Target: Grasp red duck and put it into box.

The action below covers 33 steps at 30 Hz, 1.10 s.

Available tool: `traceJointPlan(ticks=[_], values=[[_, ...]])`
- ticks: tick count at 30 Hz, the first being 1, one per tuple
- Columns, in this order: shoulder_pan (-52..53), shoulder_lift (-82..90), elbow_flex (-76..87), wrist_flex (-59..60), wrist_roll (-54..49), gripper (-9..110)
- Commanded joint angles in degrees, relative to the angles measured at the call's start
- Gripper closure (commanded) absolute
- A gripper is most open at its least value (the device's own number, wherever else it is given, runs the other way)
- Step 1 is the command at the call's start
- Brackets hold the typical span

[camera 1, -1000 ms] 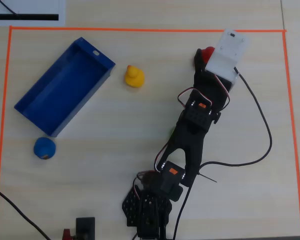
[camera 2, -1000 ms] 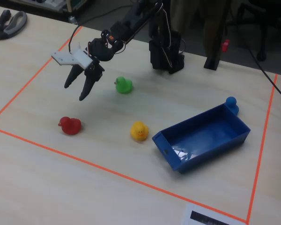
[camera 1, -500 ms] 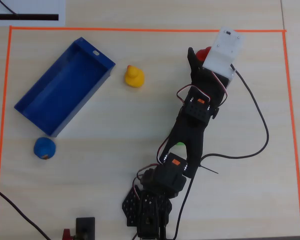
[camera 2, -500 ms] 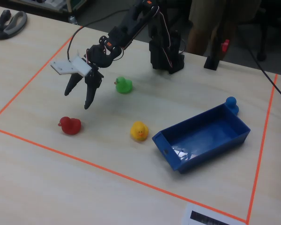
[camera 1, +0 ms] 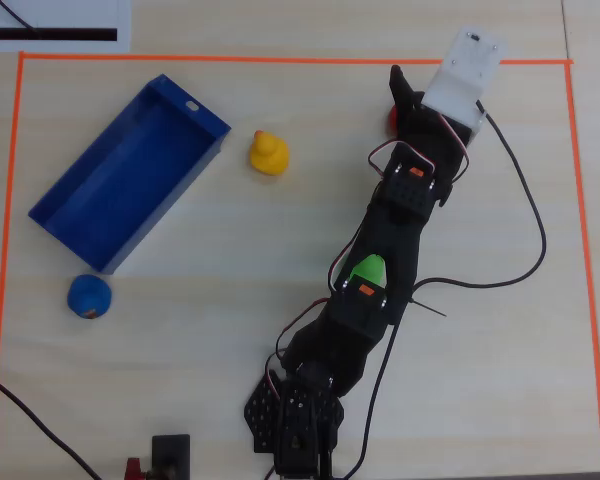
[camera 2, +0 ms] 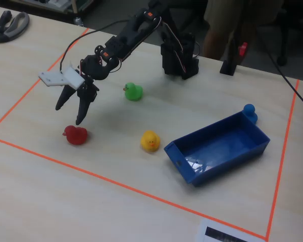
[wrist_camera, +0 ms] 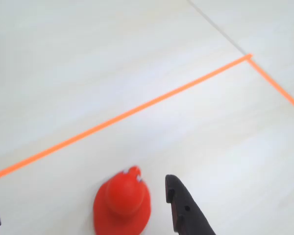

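The red duck stands on the table near the orange tape line. In the wrist view it sits between the jaws, close to the right finger. In the overhead view only a red sliver shows beside the arm. My gripper is open and empty, reaching forward at a slant just above the duck; it also shows in the wrist view and the overhead view. The deep blue box lies empty well away from it, at the left in the overhead view.
A yellow duck stands between the red duck and the box. A green duck sits under the arm, partly hidden in the overhead view. A small blue ball-like toy lies beside the box. Orange tape frames the work area.
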Motion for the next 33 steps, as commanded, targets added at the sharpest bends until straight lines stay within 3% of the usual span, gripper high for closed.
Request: traceJointPlan(ticks=[1, 33], values=[[2.02, -2.46, -5.8, 0.0, -0.35, 57], [-0.79, -13.54, -6.86, 0.0, 3.25, 58]])
